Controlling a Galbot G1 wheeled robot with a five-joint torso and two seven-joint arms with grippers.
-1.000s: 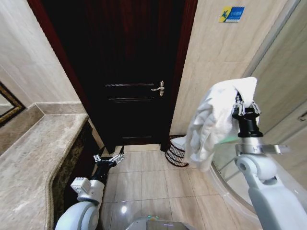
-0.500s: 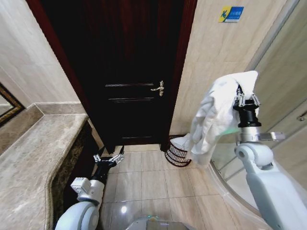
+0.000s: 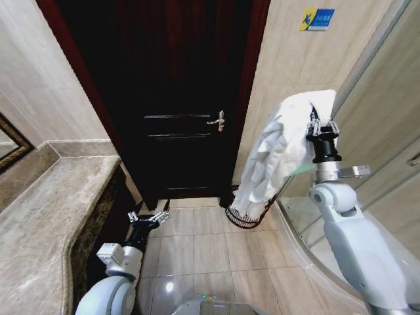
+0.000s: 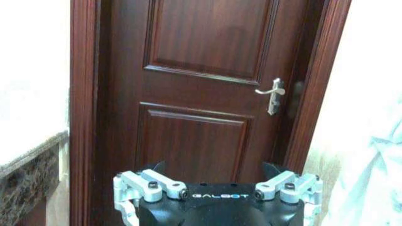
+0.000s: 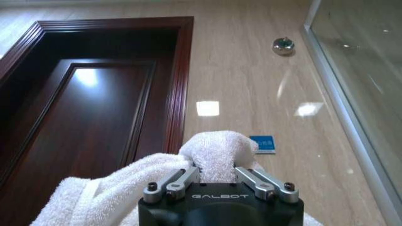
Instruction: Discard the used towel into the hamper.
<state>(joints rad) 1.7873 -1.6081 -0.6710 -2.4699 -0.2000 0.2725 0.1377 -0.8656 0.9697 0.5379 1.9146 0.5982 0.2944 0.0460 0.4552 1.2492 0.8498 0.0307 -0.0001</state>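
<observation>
Swinging leftward since a second ago, the right gripper (image 3: 320,126) has carried the towel (image 3: 275,154) from beside the shower glass (image 3: 384,111) to a spot above the hamper (image 3: 248,211); the camera has not shifted. From the head, the towel hangs in a long white fold from the raised, clamped gripper, its lower end hiding part of the hamper, which stands on the tiled floor (image 3: 197,246) in the corner by the dark door (image 3: 180,105). It looks soft, limp and light; a pinch at the top bunch should hold it. The left gripper (image 3: 148,217) waits low beside the stone counter (image 3: 46,216), fingers spread, empty.

At the left wrist, open fingers face the door and its handle (image 4: 272,94).

At the right wrist, the fingers (image 5: 179,182) close on a towel bunch (image 5: 213,153), below the tiled wall (image 5: 251,80).
</observation>
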